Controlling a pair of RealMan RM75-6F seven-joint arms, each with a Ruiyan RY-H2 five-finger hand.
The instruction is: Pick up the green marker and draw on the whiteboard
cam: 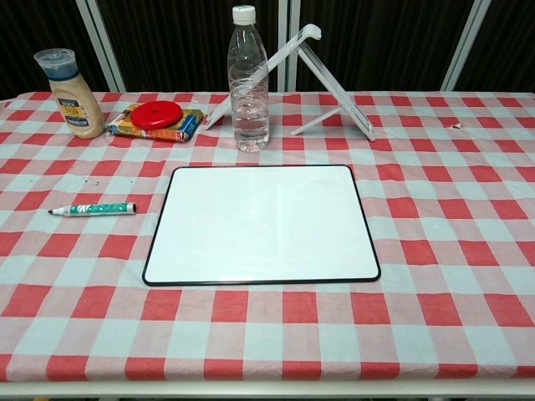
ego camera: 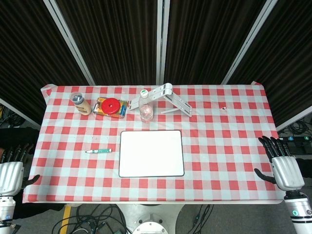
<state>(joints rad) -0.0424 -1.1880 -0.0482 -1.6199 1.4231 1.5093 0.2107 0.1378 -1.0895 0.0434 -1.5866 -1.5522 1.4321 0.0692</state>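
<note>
The green marker (ego camera: 99, 151) (cam: 92, 209) lies flat on the checked cloth, just left of the whiteboard, its tip pointing left. The whiteboard (ego camera: 151, 153) (cam: 262, 223) is blank, black-rimmed, and lies flat in the middle of the table. My left hand (ego camera: 11, 170) hangs off the table's left edge, fingers spread, holding nothing, well away from the marker. My right hand (ego camera: 282, 165) hovers at the right edge, fingers apart and empty. Neither hand shows in the chest view.
A clear water bottle (ego camera: 146, 106) (cam: 248, 79) stands behind the board. A white folding stand (ego camera: 171, 98) (cam: 322, 71) is to its right. A red disc on a snack packet (ego camera: 111, 107) (cam: 156, 119) and a sauce bottle (ego camera: 81, 103) (cam: 69, 93) sit back left.
</note>
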